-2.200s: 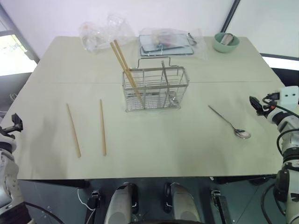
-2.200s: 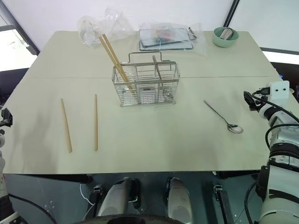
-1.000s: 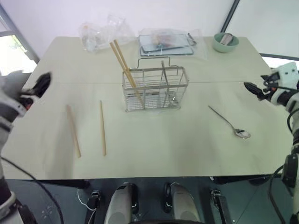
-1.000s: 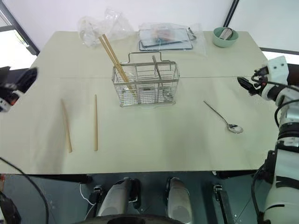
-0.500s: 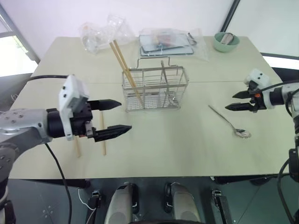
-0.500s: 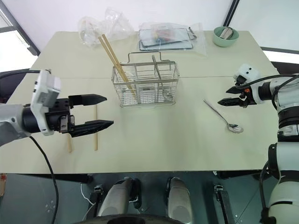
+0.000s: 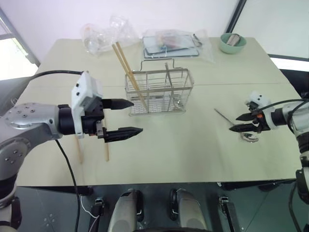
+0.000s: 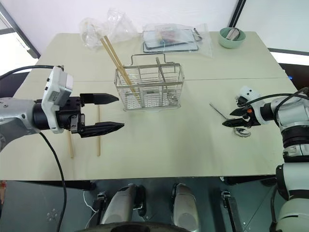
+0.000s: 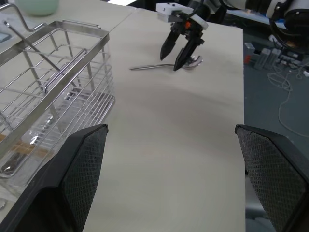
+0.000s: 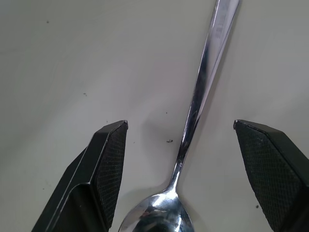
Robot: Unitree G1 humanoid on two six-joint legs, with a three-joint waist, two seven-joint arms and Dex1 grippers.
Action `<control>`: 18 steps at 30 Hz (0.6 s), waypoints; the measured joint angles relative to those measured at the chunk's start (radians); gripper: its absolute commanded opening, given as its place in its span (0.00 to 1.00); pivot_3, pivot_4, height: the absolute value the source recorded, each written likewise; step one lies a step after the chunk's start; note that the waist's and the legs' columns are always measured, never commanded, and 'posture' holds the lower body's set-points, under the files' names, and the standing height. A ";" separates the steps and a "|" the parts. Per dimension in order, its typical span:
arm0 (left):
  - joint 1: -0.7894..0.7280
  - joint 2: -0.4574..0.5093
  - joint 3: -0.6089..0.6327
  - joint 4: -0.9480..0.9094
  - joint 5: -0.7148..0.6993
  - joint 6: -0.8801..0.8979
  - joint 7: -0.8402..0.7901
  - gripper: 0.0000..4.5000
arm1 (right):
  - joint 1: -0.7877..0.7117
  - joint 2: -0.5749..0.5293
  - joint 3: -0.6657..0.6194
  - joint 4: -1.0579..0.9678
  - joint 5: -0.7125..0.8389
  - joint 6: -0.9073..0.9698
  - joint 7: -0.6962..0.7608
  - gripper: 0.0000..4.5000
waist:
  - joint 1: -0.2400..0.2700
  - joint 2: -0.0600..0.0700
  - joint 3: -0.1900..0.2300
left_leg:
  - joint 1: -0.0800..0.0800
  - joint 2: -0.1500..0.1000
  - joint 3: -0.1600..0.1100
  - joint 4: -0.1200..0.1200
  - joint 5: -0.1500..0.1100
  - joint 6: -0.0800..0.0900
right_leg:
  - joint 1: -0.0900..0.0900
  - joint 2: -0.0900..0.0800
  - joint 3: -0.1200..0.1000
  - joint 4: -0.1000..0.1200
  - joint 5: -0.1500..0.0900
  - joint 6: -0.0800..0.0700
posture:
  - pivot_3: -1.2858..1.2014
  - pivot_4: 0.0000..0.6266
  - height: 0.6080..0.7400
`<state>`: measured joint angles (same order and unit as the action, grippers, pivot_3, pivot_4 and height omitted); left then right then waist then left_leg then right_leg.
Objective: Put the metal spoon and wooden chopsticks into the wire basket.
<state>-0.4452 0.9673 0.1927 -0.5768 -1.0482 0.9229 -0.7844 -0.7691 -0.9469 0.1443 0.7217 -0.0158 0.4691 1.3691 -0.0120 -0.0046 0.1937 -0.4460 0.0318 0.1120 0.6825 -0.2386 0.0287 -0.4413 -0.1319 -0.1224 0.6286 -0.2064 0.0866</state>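
The metal spoon (image 7: 223, 116) lies on the table at the right, bowl toward the near edge. My right gripper (image 7: 233, 123) is open low over it, and its fingers (image 10: 108, 159) straddle the handle (image 10: 198, 101) just above the bowl without touching. My left gripper (image 7: 137, 116) hovers open and empty, pointing right, in front of the wire basket (image 7: 159, 92). Two wooden chopsticks (image 7: 126, 65) lean in the basket's left end. Two more chopsticks (image 7: 105, 147) lie flat at the left, partly hidden behind my left arm. The left wrist view shows the basket (image 9: 53, 82), the spoon (image 9: 149, 66) and the right gripper (image 9: 177, 50).
A pale green bowl (image 7: 232, 42) sits at the far right corner. A tray wrapped in plastic (image 7: 169, 43) and crumpled plastic bags (image 7: 104, 34) lie along the far edge. A metal utensil (image 7: 169, 77) stands inside the basket.
My left arm swung in from the left edge to hover over the table in front of the basket. My right gripper came down and nearer, onto the spoon's handle.
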 measured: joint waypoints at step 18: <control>-0.063 -0.008 0.002 0.023 -0.025 0.011 0.035 1.00 | -0.023 0.065 -0.069 0.102 0.009 -0.019 -0.098 0.01 | -0.003 -0.003 -0.002 | 0.003 0.000 -0.001 0.001 0.000 0.000 | 0.004 0.001 0.000 0.000 0.000 0.000 | 0.52 0.24 0.75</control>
<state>-0.5079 0.9592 0.1952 -0.5540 -1.0729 0.9336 -0.7490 -0.7921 -0.8818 0.0755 0.8235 -0.0070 0.4502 1.2711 -0.0146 -0.0073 0.1921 -0.4425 0.0320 0.1108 0.6831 -0.2385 0.0286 -0.4371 -0.1312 -0.1225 0.6286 -0.2066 0.0865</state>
